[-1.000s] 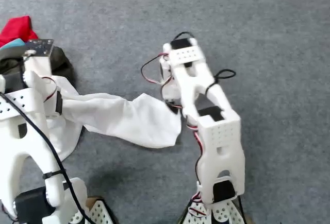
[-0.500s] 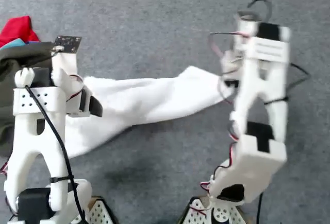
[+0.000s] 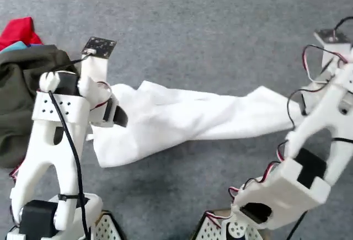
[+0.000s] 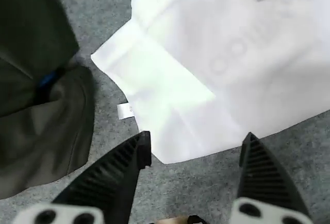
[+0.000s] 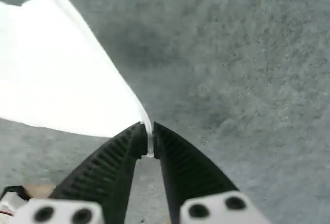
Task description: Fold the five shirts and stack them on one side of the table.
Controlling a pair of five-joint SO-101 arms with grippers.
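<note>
My right pincer (image 5: pixel 148 144) was pressed together on the thin edge of the white shirt (image 5: pixel 56 85), both ribbed jaws pinching a corner of the cloth just above the grey table cover (image 5: pixel 247 54). From that grip the shirt ran in a long, creased band across the middle of the table towards my other arm, and its far end lay wider and flatter there. My left pincer (image 4: pixel 196 149) hung spread wide over that wider end, holding nothing, with the shirt's hem below and between the jaws. I could not tell whether the tips touched it. A small white tag (image 4: pixel 124 110) stuck out from the hem onto the grey cover. Just beside the hem lay a dark olive garment (image 4: pixel 36 80), rumpled in a heap at the left side of the table. Beyond the heap a red garment (image 3: pixel 19 29) showed at the table's edge, with a bit of light blue cloth (image 3: pixel 15 46) between the two.
</note>
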